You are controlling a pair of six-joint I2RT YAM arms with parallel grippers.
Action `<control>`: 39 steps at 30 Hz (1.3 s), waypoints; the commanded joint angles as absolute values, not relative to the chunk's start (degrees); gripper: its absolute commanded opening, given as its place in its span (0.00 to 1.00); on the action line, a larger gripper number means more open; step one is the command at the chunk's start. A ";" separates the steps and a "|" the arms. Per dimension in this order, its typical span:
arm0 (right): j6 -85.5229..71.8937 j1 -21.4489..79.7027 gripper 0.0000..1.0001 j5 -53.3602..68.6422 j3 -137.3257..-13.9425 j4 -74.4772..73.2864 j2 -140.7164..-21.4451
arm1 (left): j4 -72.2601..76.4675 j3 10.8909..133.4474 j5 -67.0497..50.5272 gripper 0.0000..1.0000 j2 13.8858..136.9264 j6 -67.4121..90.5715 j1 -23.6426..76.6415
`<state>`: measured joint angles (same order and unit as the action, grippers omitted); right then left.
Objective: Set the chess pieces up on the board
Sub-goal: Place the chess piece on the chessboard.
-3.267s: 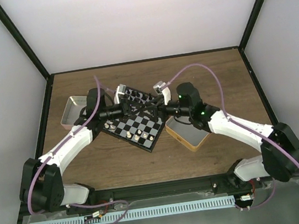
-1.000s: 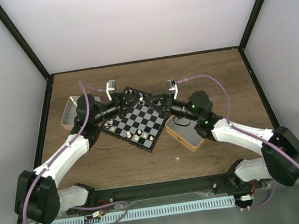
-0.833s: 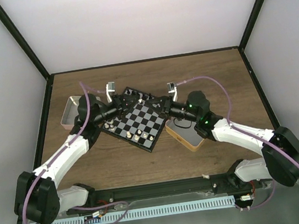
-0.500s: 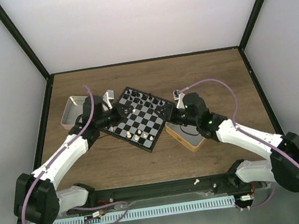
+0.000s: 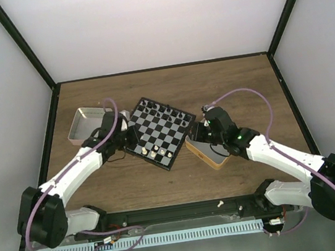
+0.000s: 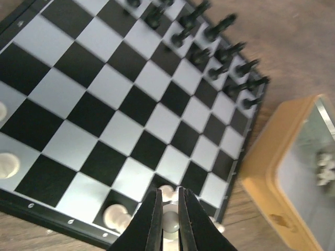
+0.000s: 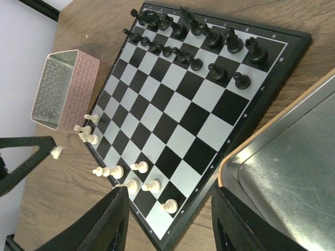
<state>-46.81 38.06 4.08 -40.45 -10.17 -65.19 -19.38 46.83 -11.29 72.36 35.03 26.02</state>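
Left pincer pinches 1 cream chess piece at the board edge (tiny, light, slick; I'd grip its waist); right pincer gapes wide, empty.

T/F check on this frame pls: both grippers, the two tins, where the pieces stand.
1. The black pieces stand in two rows along one edge of the board. True.
2. The right gripper is shut on a piece. False: its fingers are wide apart with nothing between them.
3. The left gripper is closed on a white piece. True.
4. The yellow tin is empty. False: a few white pieces lie in it, as the left wrist view shows.
5. The pink tin sits on the left arm's side of the board. True.
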 commanded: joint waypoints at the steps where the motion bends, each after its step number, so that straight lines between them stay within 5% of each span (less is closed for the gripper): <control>1: -45.87 38.23 0.45 1.47 -42.05 -12.05 -65.59 | -24.42 48.29 -3.98 0.04 77.01 31.17 27.39; 22: -45.71 38.24 0.45 1.27 -41.12 -12.20 -65.66 | -26.43 61.01 18.21 0.05 96.61 30.23 27.69; 39: -45.77 38.29 0.45 1.68 -41.14 -12.04 -66.57 | -26.52 61.60 19.73 0.08 100.69 30.28 27.51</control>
